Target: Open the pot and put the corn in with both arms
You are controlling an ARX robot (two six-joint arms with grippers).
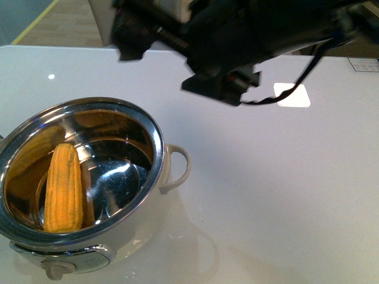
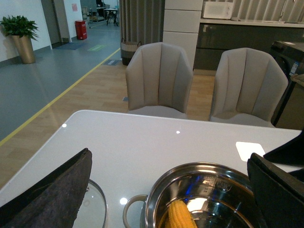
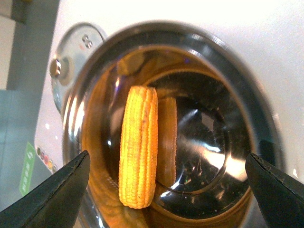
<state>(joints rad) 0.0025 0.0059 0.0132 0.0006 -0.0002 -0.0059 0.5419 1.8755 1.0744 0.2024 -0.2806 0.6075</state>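
The corn cob (image 1: 64,188) lies inside the open pot (image 1: 155,137), propped against the steel wall on the robot's left side, its tapered end up near the rim and its blunt end down on the floor of the bowl. That lean is probably just where it settled after a drop from above. The pot stands at the near left of the white desk (image 1: 284,195), knob (image 1: 57,270) toward the robot, loop handle (image 1: 179,167) toward the right.

The right hand (image 3: 166,190) hangs beyond the pot, off to its right, with its fingers spread wide and nothing between them, which suits a release just made. The left hand (image 2: 171,190) is likewise apart and empty, looking across the pot toward two chairs (image 2: 159,78). A glass lid (image 2: 92,209) rests on the desk beside the pot, mostly covered by a left finger.

In the front view the arm overhead is a dark blur, but the right hand's open fingers can be made out there. The steel mirrors the cob, giving a false second one.
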